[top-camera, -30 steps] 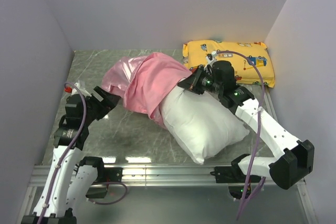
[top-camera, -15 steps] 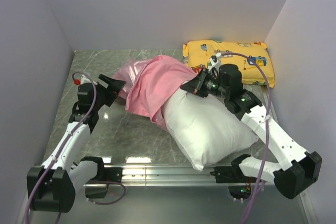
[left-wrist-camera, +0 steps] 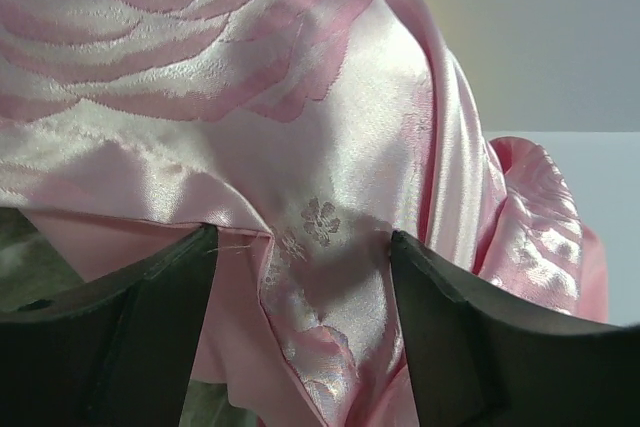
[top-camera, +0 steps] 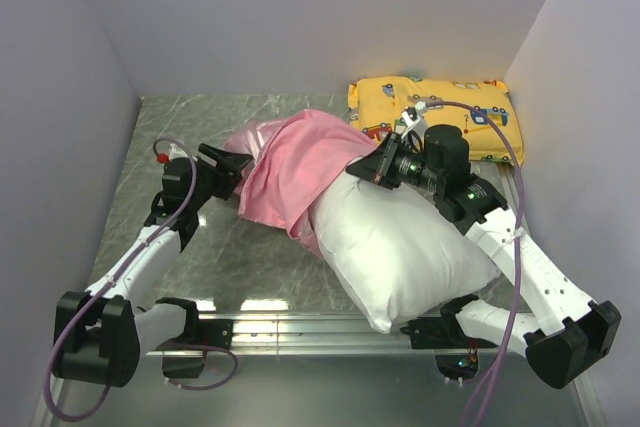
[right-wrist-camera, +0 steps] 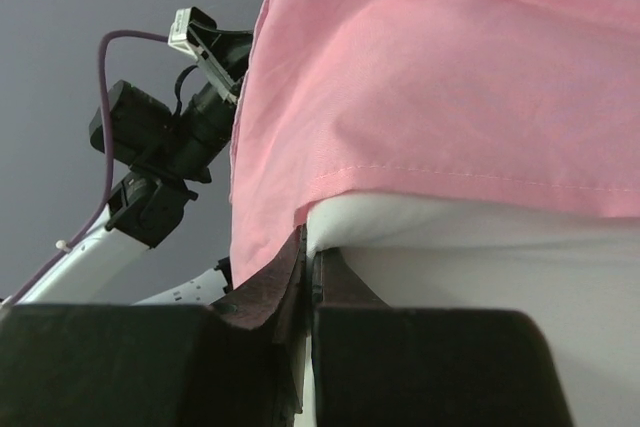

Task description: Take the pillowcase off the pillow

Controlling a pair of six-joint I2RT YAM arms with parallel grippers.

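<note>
Slippage worried me: my left pincer (left-wrist-camera: 300,247) gaped around the pillowcase (top-camera: 295,162) bunched toward ten o'clock of the pillow (top-camera: 400,237), my right pincer (right-wrist-camera: 308,257) clenched at its hem, and satin could escape a shallow bite.

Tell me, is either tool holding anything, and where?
Right tool is shut, seemingly pinching the pillow at its edge beside the pillowcase hem. Left tool is open around pillowcase folds, gripping nothing.

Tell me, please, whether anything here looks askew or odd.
The shiny pink satin pillowcase is bunched, partly inside out, over the far end of the plump white pillow, which lies diagonally; otherwise nothing stands out.
</note>
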